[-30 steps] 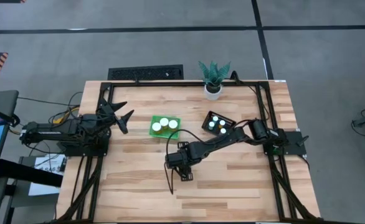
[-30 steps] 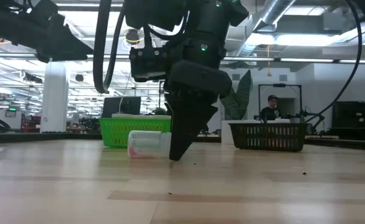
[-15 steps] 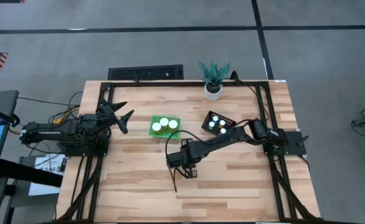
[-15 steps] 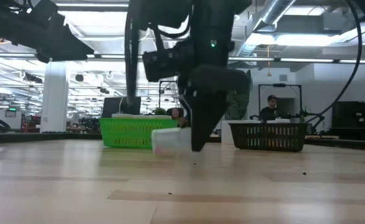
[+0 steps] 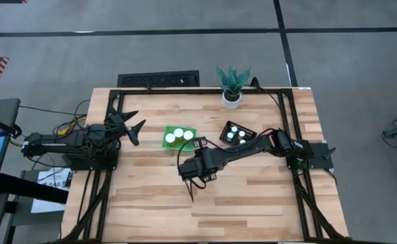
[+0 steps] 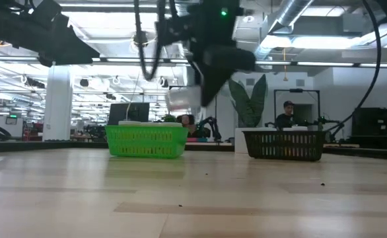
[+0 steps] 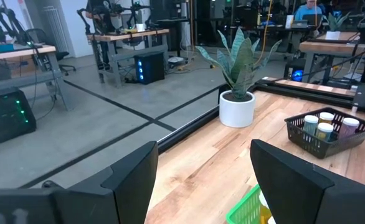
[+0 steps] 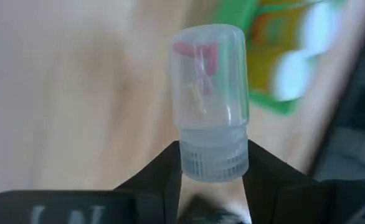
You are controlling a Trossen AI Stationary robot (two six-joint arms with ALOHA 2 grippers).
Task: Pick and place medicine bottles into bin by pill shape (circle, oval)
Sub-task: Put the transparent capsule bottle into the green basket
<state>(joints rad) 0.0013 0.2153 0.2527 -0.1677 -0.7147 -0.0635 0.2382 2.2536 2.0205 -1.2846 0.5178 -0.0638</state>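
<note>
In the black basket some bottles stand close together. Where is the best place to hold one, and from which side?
Grip the cap of a bottle, coming straight down from above. The bottles stand upright, caps up and close together, and the walls of the black basket cover their lower sides, so a side approach looks blocked.

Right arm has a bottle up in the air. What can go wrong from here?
1. The right gripper pinches the bottle only at its cap, body sticking out; it may pivot or slip during the carry.
2. The green bin already holds three bottles; a drop could land on their caps and tip.
3. Pink pills look elongated, so the black bin may be wrong.
</note>
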